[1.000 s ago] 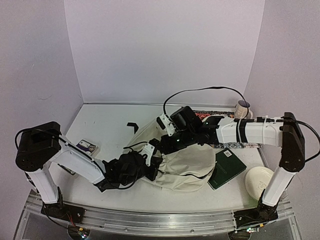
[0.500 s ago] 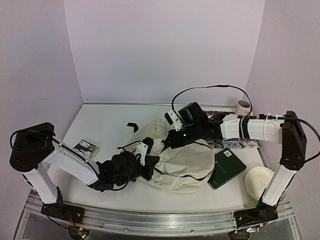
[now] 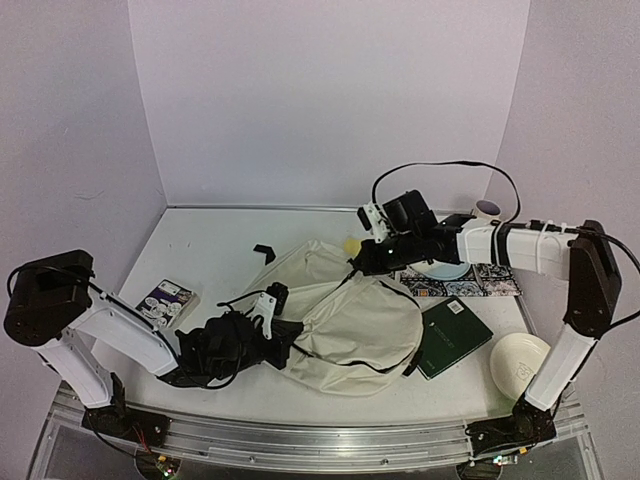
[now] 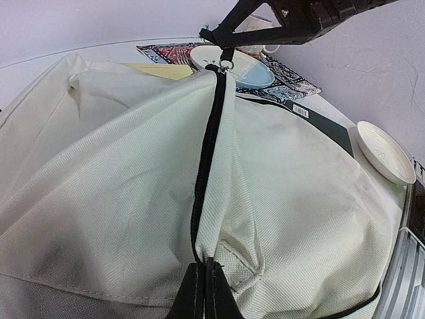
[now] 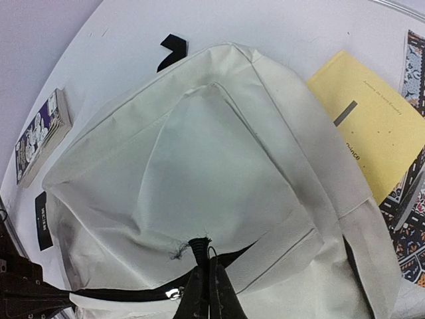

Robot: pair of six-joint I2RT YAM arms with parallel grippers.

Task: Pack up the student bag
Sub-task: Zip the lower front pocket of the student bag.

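The student bag [image 3: 350, 325], cream fabric with a black zipper line [image 4: 207, 153], lies across the middle of the table, stretched between my two grippers. At the zipper's near end, my left gripper [image 3: 288, 335] [image 4: 206, 282] is shut on a fold of the bag's fabric. My right gripper [image 3: 353, 268] [image 5: 211, 269] is shut on the black zipper pull [image 5: 202, 247] at the bag's far right end. In the left wrist view the right gripper [image 4: 222, 41] lifts the pull [image 4: 226, 65] slightly. The zipper runs shut between the two grips.
A yellow book [image 5: 372, 133] lies behind the bag, beside a patterned mat [image 3: 475, 285] carrying a light blue plate [image 3: 440, 268]. A dark green book [image 3: 455, 335] and a white dish [image 3: 520, 360] lie at the right. A card box [image 3: 168, 297] and a black clip [image 3: 265, 252] lie at the left.
My right gripper has moved right and towards the back with the zipper pull. My left gripper has drawn back to the left, and the bag has been pulled out longer between them.
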